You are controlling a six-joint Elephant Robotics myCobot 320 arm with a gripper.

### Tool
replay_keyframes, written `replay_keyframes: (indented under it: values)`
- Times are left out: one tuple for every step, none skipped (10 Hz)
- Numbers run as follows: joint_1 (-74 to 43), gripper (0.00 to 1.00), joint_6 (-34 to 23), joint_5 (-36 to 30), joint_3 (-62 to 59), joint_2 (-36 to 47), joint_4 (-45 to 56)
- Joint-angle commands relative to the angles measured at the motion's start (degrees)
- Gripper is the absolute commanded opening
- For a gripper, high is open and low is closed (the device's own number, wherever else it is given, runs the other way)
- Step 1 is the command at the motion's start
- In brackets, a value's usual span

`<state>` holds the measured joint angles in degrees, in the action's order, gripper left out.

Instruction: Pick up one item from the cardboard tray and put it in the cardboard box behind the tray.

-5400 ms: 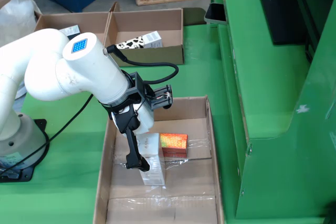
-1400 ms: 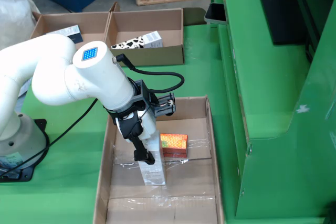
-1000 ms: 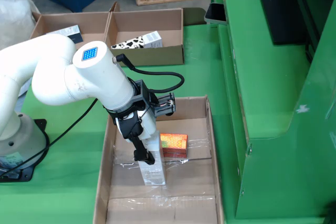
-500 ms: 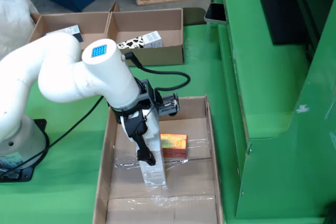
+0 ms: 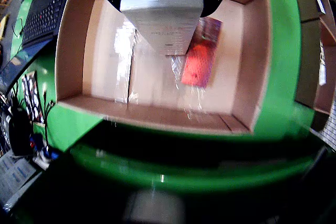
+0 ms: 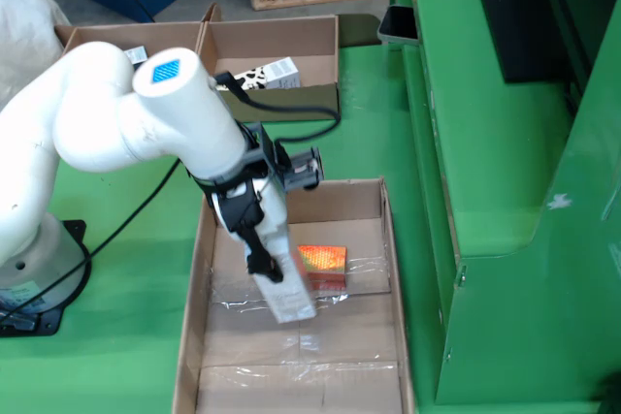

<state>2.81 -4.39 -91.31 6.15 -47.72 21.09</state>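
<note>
The black pincer point(image 6: 260, 261) gripped the tall white carton point(image 6: 283, 283), tilted above the shallow cardboard tray point(image 6: 193, 322), its print only partly legible in the wrist view, with a flat orange-red box point(image 6: 321, 262) at its 2 o'clock and the open cardboard box point(image 6: 274, 53) at 12.
</note>
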Motion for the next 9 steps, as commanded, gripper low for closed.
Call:
replay_keyframes:
  values:
    - [0.85,0.00,0.53,0.18,-6.15,5.41,-1.34]
    - [0.82,0.00,0.51,0.09,-6.15,6.10,-1.31]
    - [0.16,0.00,0.40,0.00,-6.15,6.54,-3.87]
    - [0.16,0.00,0.40,0.00,-6.15,6.54,-3.87]
    - [0.47,0.00,0.79,0.47,-6.15,7.31,-6.40]
    - [0.47,0.00,0.79,0.47,-6.15,7.31,-6.40]
    - [0.78,0.00,1.09,0.79,-6.15,7.54,-7.79]
    - [0.78,0.00,1.09,0.79,-6.15,7.54,-7.79]
    - [0.90,0.00,1.15,0.98,-6.15,8.46,-8.16]
